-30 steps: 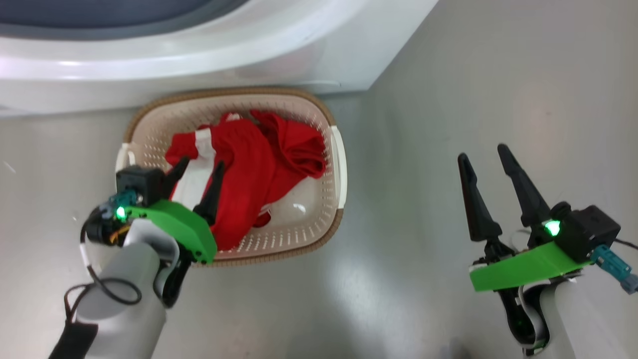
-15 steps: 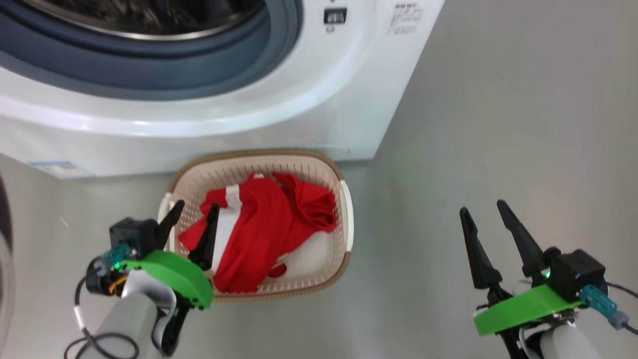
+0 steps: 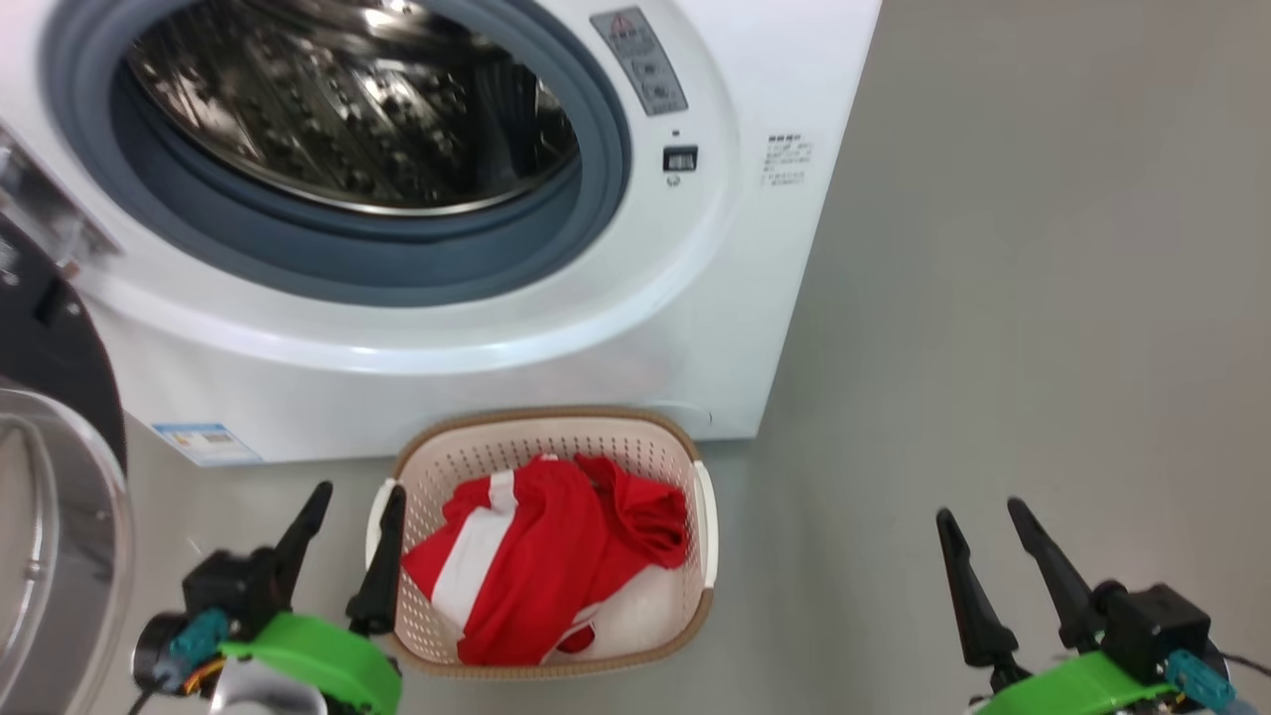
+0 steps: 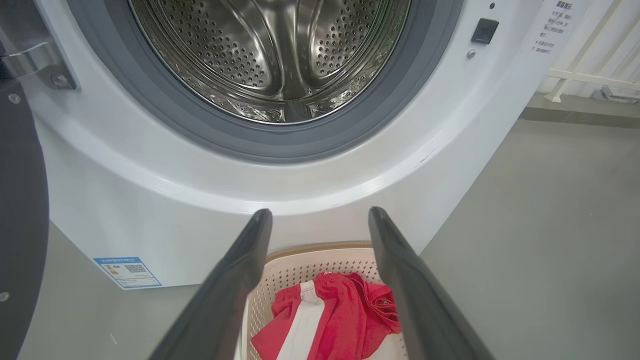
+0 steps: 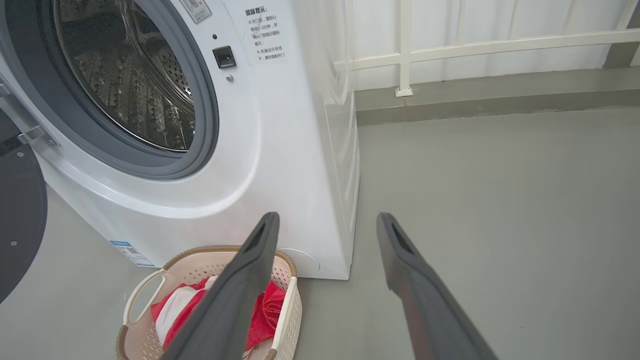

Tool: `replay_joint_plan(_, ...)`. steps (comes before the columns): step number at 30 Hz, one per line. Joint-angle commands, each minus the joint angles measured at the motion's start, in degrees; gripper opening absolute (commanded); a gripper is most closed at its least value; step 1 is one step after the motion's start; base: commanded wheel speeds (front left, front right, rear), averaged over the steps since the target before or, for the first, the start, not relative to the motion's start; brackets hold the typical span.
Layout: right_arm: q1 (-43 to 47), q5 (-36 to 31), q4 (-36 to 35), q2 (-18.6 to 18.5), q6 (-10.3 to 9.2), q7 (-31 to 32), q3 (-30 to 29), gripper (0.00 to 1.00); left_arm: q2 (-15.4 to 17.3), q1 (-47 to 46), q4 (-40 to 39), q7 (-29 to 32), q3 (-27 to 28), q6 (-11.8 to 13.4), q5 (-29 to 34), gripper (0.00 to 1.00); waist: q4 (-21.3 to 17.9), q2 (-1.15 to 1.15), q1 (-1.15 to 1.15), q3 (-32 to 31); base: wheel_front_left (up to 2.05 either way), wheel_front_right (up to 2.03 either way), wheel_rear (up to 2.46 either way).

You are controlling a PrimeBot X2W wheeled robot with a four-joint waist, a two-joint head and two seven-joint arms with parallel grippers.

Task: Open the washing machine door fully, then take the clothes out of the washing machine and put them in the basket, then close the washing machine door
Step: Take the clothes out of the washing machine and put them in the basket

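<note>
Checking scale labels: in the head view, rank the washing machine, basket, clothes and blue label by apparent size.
1. washing machine, by far the largest
2. basket
3. clothes, lying inside the basket, so smaller
4. blue label, smallest

One washing machine (image 3: 616, 338), one door (image 3: 45, 362), one basket (image 3: 467, 465) — one clothes heap (image 3: 541, 561).
</note>
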Motion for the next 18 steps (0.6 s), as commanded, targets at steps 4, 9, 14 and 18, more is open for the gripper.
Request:
replay_joint_plan(4, 3.24, 0.24, -1.23, -0.49, 0.35, -0.37, 0.46, 1.0, 0.33, 6.17, -7.44, -0.3, 5.57, -0.32, 2.93, 1.0, 0.98, 0.0, 0.0, -6.29, 0.0, 0.0, 0.0)
replay_joint_plan(9, 5.33, 0.76, -1.56, -0.73, 0.35, -0.37, 0.12, 1.0, 0.13, 11.58, -12.35, -0.3, 8.09, -0.32, 4.29, 1.0, 1.01, 0.0, 0.0, -8.35, 0.0, 0.0, 0.0)
replay_joint_plan(14, 6.98, 1.06, -2.02, -1.15, 0.35, -0.37, -0.25, 1.0, -0.09, 16.04, -16.62, -0.3, 9.77, -0.32, 5.1, 1.0, 1.38, 0.0, 0.0, -9.78, 0.0, 0.0, 0.0)
replay_joint_plan(18, 8.02, 1.18, -2.16, -1.57, 0.35, -0.37, -0.36, 1.0, -0.67, 19.26, -19.5, -0.3, 11.3, -0.32, 5.82, 1.0, 1.45, 0.0, 0.0, -10.58, 0.0, 0.0, 0.0)
